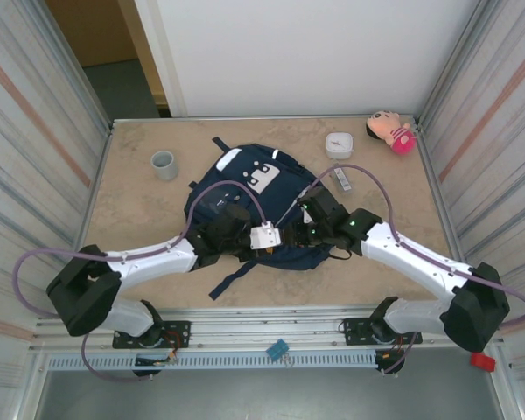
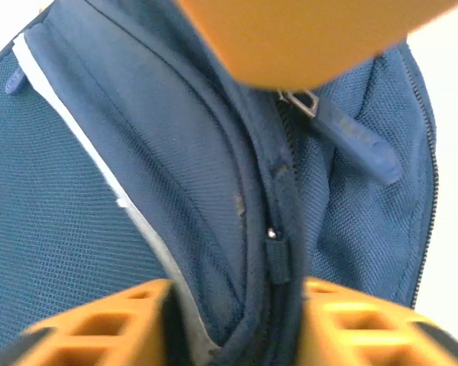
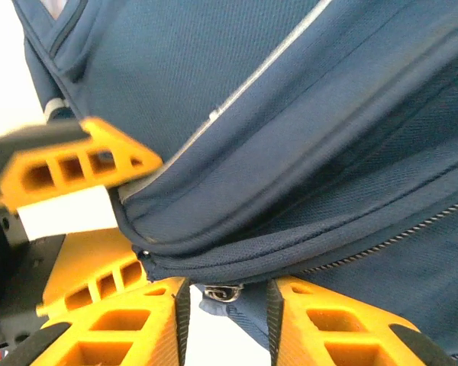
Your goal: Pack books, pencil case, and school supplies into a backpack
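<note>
Navy blue fabric backpack (image 1: 245, 179), marked with white patches and thin white zip lines, is seen lying flat in the middle of a beige stone-patterned table (image 1: 140, 210), with its dark straps trailing toward the near edge. That near side is reached by both arms.

A raised fold of cloth along a zip seam is pinched between the orange ribbed fingers of the left gripper (image 2: 237, 324). In the right wrist view those fingers (image 3: 80, 160) are seen closed on the rim of the fold. The right gripper (image 3: 229, 324) is held with its fingers part way apart, and a small metal zip slider (image 3: 223, 291) sits in the gap without being clamped. In the left wrist view a metal slider (image 2: 298, 101) with a blue pull tab (image 2: 359, 141) is seen further along the seam. Whether it is the same slider cannot be told.

The backpack is judged soft and limp. It is expected to sag and bunch rather than lift as one piece, and the woven cloth is likely to slip between smooth fingers. A hold is best taken on doubled cloth at the seam or on the pull tab, with the seam drawn taut by one gripper while the slider is pulled by the other.

Farther out, a narrow grey-white oblong bar (image 1: 343, 180) lies just beside the backpack on its right. A white rounded square box (image 1: 339, 144) is placed behind the bar, a pink plush toy (image 1: 390, 131) in the far right corner, and a grey cup (image 1: 164, 164) at the far left.
</note>
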Controlling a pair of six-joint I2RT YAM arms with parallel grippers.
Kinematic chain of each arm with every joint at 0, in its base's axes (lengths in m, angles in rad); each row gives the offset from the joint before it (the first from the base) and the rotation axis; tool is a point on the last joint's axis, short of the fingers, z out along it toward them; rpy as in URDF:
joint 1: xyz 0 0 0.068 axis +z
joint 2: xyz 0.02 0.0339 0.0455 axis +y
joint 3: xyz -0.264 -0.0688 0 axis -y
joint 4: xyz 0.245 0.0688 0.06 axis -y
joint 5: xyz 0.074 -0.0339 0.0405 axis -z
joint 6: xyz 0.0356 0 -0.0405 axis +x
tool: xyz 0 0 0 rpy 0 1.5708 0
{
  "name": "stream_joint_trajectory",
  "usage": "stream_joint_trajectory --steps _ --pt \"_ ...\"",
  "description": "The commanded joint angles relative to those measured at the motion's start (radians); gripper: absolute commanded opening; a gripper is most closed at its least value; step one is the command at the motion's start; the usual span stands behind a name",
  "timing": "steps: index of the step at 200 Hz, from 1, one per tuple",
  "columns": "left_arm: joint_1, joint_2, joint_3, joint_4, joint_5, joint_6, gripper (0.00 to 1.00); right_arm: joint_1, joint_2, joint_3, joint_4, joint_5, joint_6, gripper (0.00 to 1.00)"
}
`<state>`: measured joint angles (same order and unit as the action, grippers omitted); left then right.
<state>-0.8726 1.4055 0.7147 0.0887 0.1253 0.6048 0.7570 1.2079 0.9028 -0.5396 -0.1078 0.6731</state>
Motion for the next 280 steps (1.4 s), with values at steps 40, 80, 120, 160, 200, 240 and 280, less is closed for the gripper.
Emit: stream_joint_trajectory --steps 40,80,120,160,200,240,280 --pt "0.023 -0.065 0.005 0.007 0.176 -0.115 0.08 0.013 -0.199 -0.031 -0.027 0.05 0.086 0.4" --pt "0.026 -0.077 0.034 -0.033 0.223 -0.155 0.08 0.157 -0.18 -0.05 -0.011 0.168 0.255 0.41" --pt "0.04 -0.079 0.06 -0.044 0.269 -0.187 0.08 0.177 -0.08 -0.035 -0.003 0.241 0.268 0.43" --pt "0.05 -0.093 0.06 -0.033 0.287 -0.211 0.08 0.177 -0.004 -0.026 0.047 0.232 0.239 0.41" --pt "0.057 -0.112 0.054 -0.065 0.267 -0.194 0.08 0.168 0.02 0.04 -0.124 0.341 0.253 0.18" --pt "0.061 -0.127 0.038 -0.107 0.238 -0.165 0.08 0.092 -0.031 0.044 -0.172 0.261 0.203 0.01" --pt "0.089 -0.149 0.005 -0.125 0.22 -0.13 0.08 -0.031 -0.067 0.051 -0.181 0.039 0.041 0.0"
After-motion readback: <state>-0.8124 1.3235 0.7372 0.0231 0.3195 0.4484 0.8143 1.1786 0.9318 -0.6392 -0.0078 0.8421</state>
